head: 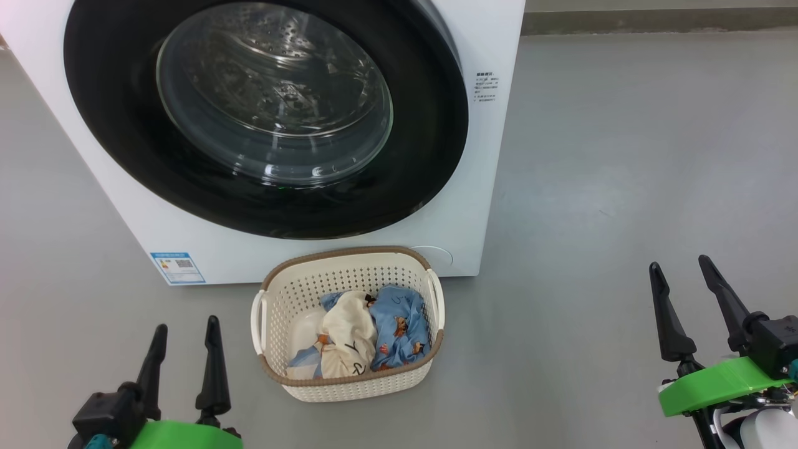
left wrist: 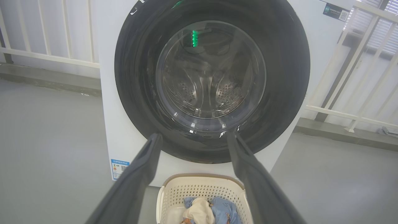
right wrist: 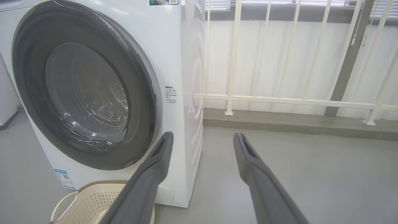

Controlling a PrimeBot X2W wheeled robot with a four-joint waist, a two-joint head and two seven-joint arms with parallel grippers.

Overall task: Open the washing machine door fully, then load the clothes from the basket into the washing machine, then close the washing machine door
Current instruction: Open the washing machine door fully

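Note:
The white washing machine [head: 492,156] stands ahead with its round black-rimmed door [head: 112,118] shut against the front. On the floor just before it sits the cream basket [head: 293,293], holding the clothes [head: 374,330], light blue printed pieces and a cream one. My left gripper [head: 186,324] hangs open at the lower left, short of the basket. At the lower right my right gripper [head: 679,265] is open too, well right of the machine. The left wrist view faces the door [left wrist: 133,81] over the basket [left wrist: 174,193]; the right wrist view sees the machine [right wrist: 174,56] from its right corner.
Grey floor [head: 623,187] spreads wide to the right of the machine. A white railing [right wrist: 279,99] on a low kerb runs behind it. A blue label [head: 177,268] marks the machine's lower left corner.

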